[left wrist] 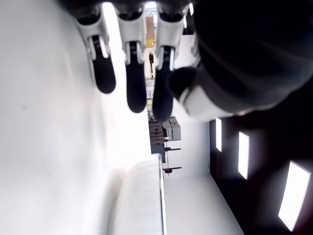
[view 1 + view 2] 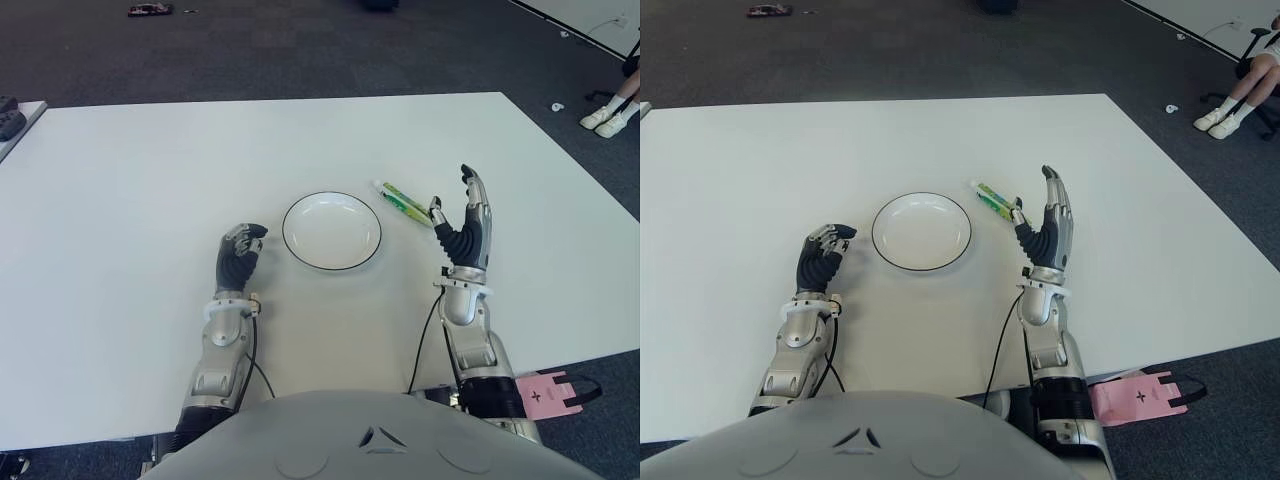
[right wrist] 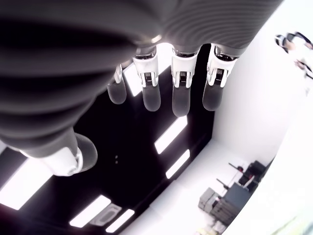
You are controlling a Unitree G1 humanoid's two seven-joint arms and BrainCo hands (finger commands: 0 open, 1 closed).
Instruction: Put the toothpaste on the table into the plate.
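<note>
A green and white toothpaste tube (image 2: 403,200) lies on the white table (image 2: 150,200), just right of a white plate (image 2: 292,214) with a dark rim. The plate holds nothing. My right hand (image 2: 455,205) stands upright, close to the near right of the tube and not touching it. Its fingers (image 3: 181,95) are straight and spread with nothing in them. My left hand (image 2: 243,240) shows to the left of the plate, its fingers (image 1: 134,83) loosely bent and holding nothing.
A black cable (image 2: 425,340) runs from my right wrist to the table's near edge. A pink bag (image 2: 548,393) lies on the floor at the near right. A person's white shoes (image 2: 605,118) show at the far right. A dark object (image 2: 10,118) sits on a side table at the left.
</note>
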